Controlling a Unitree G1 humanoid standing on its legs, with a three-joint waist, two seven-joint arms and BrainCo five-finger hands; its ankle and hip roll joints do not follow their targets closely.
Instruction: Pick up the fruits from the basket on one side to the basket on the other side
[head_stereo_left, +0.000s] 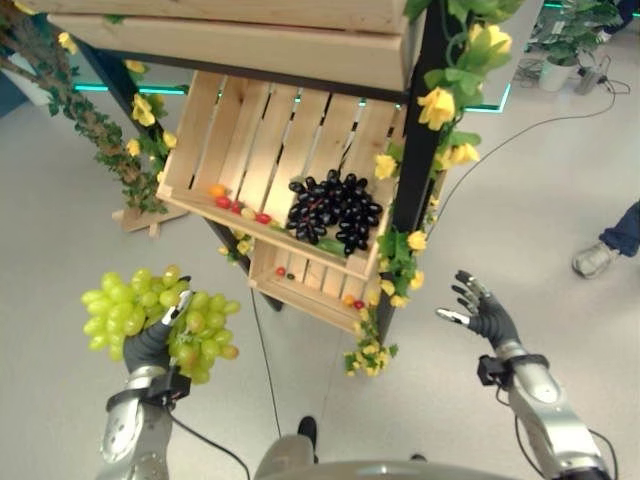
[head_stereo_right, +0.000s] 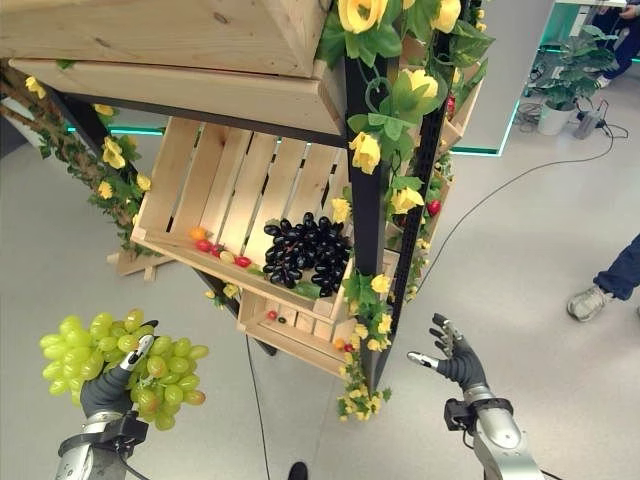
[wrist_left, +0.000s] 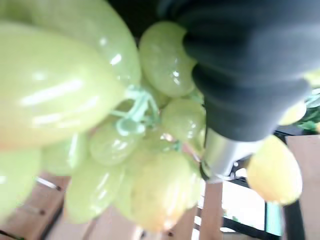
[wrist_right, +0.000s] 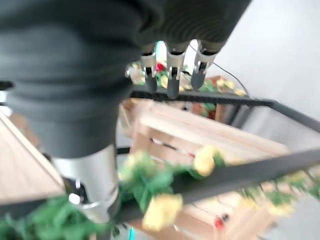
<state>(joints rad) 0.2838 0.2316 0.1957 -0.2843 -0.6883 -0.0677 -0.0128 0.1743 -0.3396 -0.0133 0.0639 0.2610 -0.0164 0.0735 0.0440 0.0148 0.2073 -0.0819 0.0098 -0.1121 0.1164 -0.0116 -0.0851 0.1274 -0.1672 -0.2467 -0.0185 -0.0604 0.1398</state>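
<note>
My left hand (head_stereo_left: 150, 345) grips the green grapes (head_stereo_left: 160, 318); they are soft and floppy. My right hand (head_stereo_left: 485, 312) hangs loose, holding nothing.

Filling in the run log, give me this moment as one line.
left hand: shut on green grapes | right hand: open, idle | black grapes: in upper crate

A large bunch of green grapes (head_stereo_left: 160, 320) was held up in the air at the near left, the fingers of the left hand (head_stereo_left: 150, 345) curled round it, clear of the crates. A bunch of dark grapes (head_stereo_left: 333, 210) lay in the upper wooden crate (head_stereo_left: 250, 140), towards its right, with small red and orange fruits (head_stereo_left: 235, 203) lined along its near edge. More small fruits (head_stereo_left: 352, 300) lay in the lower crate (head_stereo_left: 300, 285).
</note>
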